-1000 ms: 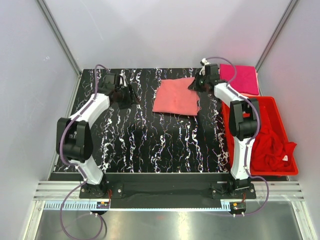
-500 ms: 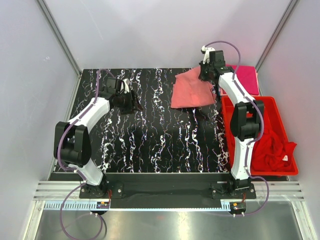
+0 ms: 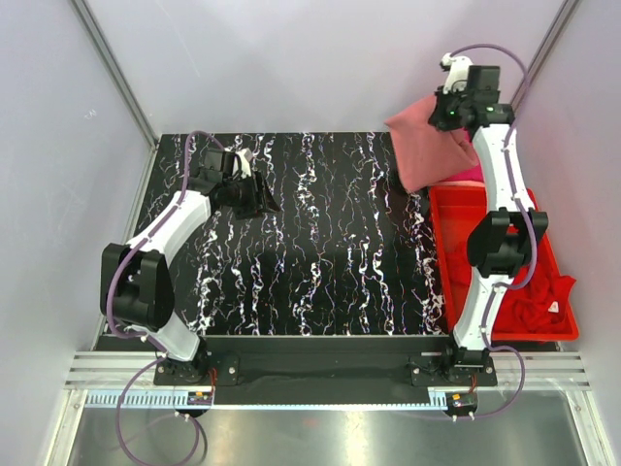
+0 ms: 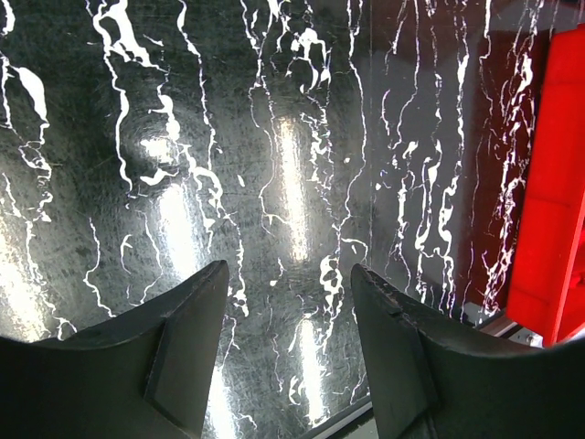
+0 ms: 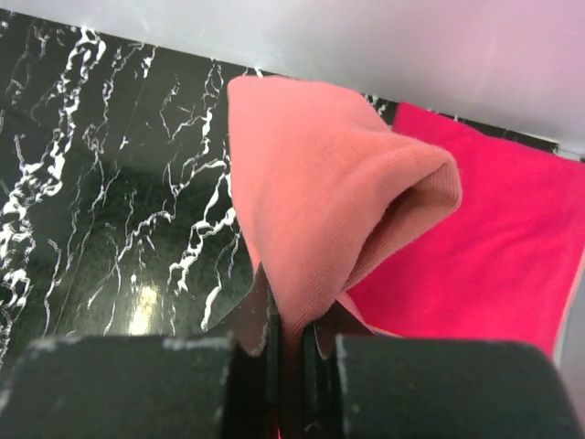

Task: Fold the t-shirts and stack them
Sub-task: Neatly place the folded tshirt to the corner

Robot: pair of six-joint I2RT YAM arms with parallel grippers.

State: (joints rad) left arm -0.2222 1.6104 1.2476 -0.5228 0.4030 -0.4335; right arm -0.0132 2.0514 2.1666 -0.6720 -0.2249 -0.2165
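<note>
My left gripper (image 4: 291,352) stands partly open and holds nothing; only the black white-veined table top (image 4: 274,137) lies under it. My right gripper (image 5: 291,340) is closed tight on the soft salmon-pink cotton t-shirt (image 5: 320,192), which hangs from it. The folded magenta-pink t-shirt (image 5: 475,247) lies below it, a little to its right.

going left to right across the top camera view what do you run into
open black left gripper → salmon-pink cotton t-shirt hanging above the table → crumpled red t-shirt inside the rigid red plastic bin
</note>
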